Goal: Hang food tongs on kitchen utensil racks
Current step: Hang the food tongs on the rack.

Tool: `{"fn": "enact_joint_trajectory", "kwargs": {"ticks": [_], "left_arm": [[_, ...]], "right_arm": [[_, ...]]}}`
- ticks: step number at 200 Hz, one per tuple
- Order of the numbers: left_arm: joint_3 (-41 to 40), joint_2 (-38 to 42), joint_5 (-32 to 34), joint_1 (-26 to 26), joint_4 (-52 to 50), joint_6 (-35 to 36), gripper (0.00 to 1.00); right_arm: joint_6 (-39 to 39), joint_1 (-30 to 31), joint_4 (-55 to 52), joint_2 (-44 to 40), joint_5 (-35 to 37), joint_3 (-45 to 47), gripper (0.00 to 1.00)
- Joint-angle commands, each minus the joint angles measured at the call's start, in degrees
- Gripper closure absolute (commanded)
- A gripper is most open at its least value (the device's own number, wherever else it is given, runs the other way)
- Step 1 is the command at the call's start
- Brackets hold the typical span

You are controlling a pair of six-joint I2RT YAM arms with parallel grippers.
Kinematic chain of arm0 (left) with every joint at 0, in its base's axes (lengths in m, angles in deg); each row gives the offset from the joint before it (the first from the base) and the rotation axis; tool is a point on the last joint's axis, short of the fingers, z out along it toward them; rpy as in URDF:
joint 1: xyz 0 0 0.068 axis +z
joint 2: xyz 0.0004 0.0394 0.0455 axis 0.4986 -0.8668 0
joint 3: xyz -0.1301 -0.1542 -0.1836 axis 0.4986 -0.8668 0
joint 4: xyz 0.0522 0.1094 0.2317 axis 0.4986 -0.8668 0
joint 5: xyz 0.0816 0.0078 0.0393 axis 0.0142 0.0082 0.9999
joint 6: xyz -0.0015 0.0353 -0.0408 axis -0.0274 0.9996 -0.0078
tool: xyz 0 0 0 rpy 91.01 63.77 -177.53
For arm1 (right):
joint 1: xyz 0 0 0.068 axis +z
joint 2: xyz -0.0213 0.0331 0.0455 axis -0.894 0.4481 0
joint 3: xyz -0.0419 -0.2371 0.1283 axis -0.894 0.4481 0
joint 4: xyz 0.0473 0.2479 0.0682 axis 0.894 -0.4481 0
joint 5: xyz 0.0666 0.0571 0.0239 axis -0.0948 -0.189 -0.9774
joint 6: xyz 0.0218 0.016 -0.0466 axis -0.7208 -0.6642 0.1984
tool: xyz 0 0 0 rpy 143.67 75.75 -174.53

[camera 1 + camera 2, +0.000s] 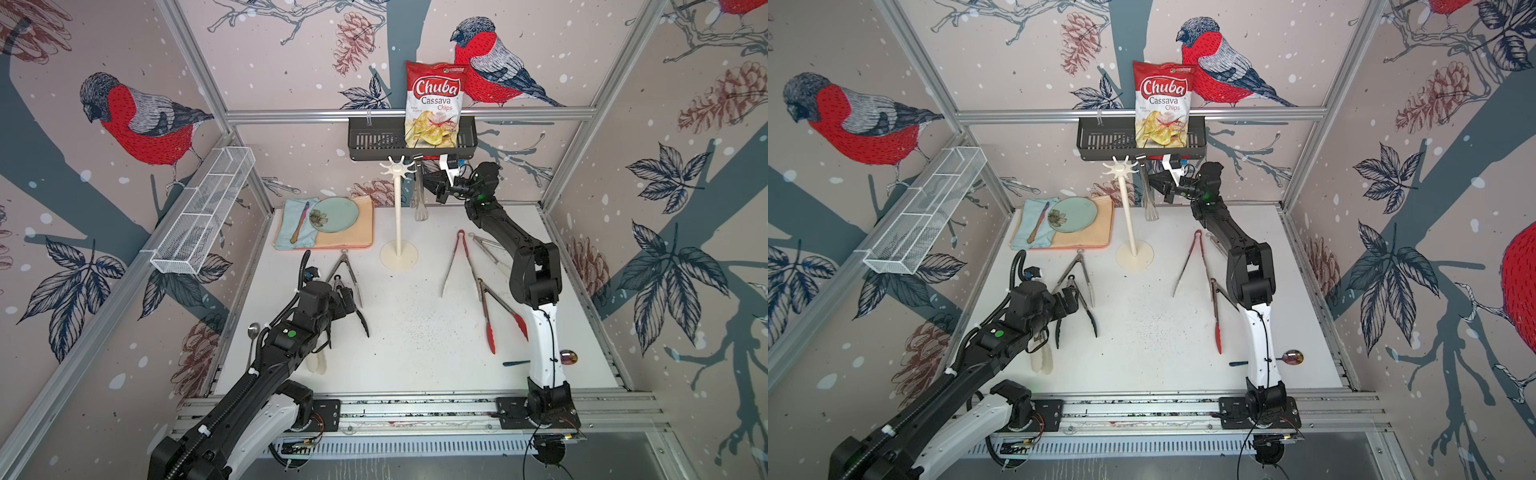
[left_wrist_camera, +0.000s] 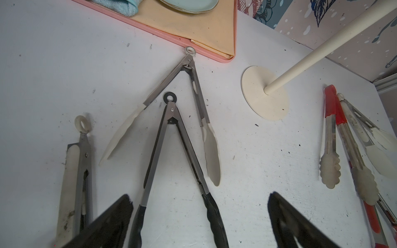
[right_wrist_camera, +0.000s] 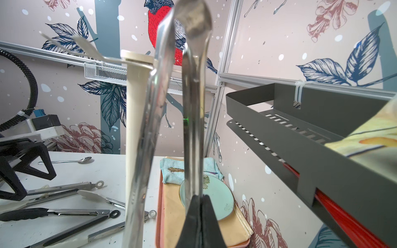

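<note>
Currently, bare steel tongs (image 3: 193, 107) are clamped upright in the right gripper (image 3: 200, 206), just beside the star head of the utensil rack (image 1: 398, 208). The left gripper (image 2: 199, 196) is held spread apart above black-tipped tongs (image 2: 170, 111) on the table (image 1: 415, 332).

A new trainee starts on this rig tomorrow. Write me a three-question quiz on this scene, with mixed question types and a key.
1. True or false: the right gripper is shut on the bare steel tongs, held up beside the tall cream-white pole rack.
2. In the left wrist view, the open left gripper sits above the long steel tongs lying between its fingers. What colour are their tips? A red; B black; C white.
3. Fill in: the red-and-white chips bag stands in the black slotted ____ on the back rail.
Key: 1 true. 2 B. 3 basket.
</note>
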Motion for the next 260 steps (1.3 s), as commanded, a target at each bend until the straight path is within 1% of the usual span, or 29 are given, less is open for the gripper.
{"fn": "enact_joint_trajectory", "kwargs": {"ticks": [1, 61, 97, 210, 260], "left_arm": [[-0.3, 0.2, 0.8, 0.0, 1.0, -0.9, 0.03], [-0.5, 0.0, 1.0, 0.0, 1.1, -0.9, 0.03], [-1.0, 0.2, 1.1, 0.0, 1.0, -1.2, 0.03], [-1.5, 0.5, 1.3, 0.0, 1.0, -1.6, 0.03], [-1.9, 0.6, 1.3, 0.0, 0.9, -1.6, 0.03]], "right_arm": [[0.0, 0.2, 1.2, 0.0, -0.3, -0.3, 1.00], [1.9, 0.6, -0.7, -0.8, -0.7, 0.9, 1.00], [5.5, 0.9, -5.0, -1.2, -0.8, 0.4, 1.00], [6.6, 2.1, -6.3, -0.3, 0.0, -1.1, 1.00], [8.2, 2.3, -8.4, -0.1, 0.3, -1.3, 1.00]]}}
